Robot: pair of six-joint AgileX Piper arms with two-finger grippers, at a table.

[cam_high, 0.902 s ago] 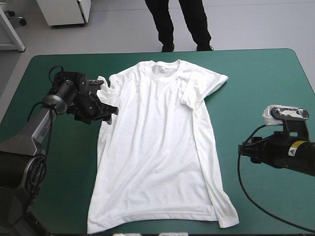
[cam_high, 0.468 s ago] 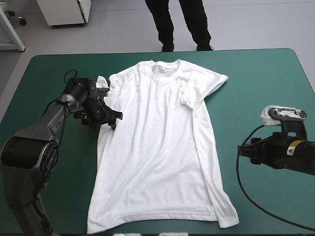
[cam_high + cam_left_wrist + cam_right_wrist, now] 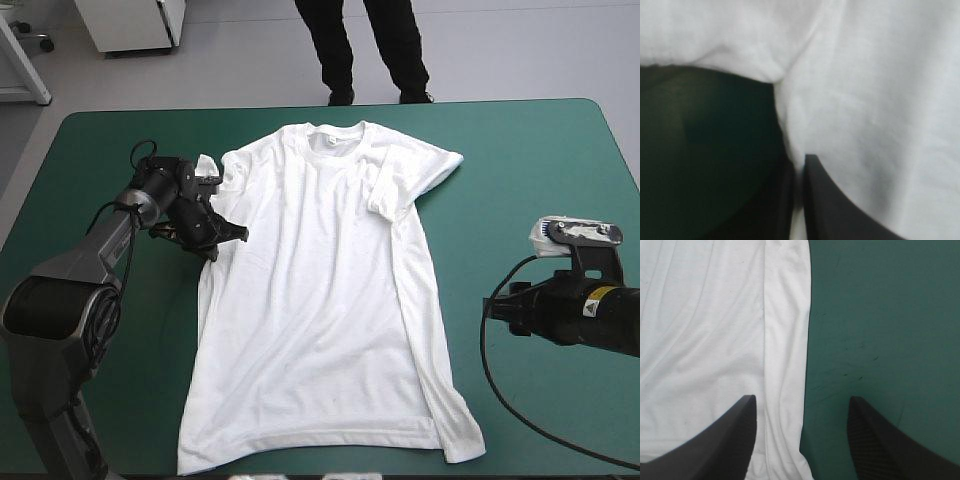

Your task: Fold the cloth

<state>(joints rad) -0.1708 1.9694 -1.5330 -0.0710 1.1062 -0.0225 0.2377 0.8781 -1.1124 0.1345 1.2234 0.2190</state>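
Since the T-shirt (image 3: pixel 320 300) lies spread flat in the middle of the teal-green surface (image 3: pixel 540 160), with the collar toward the far edge and the hem toward the near edge, its long axis runs from far to near. I judge that the coming fold must go along this axis.

My left jaws are down at the shirt's side that looks toward the left edge of the surface, just below the sleeve (image 3: pixel 208 168) there. They are almost closed, with a thin line of white cloth pinched between the two black fingers (image 3: pixel 840 210). So the left arm (image 3: pixel 100 250) is the one in contact.

My right jaws stand wide apart and hold nothing. Ahead of them I see the shirt's other side edge (image 3: pixel 790 340), with bare cover beside it. In the high view the right arm (image 3: pixel 570 305) is apart from the cloth, toward the right edge.

I think the pinched side should be lifted and carried across toward the right edge, and the right jaws must reach their side edge before they can help.
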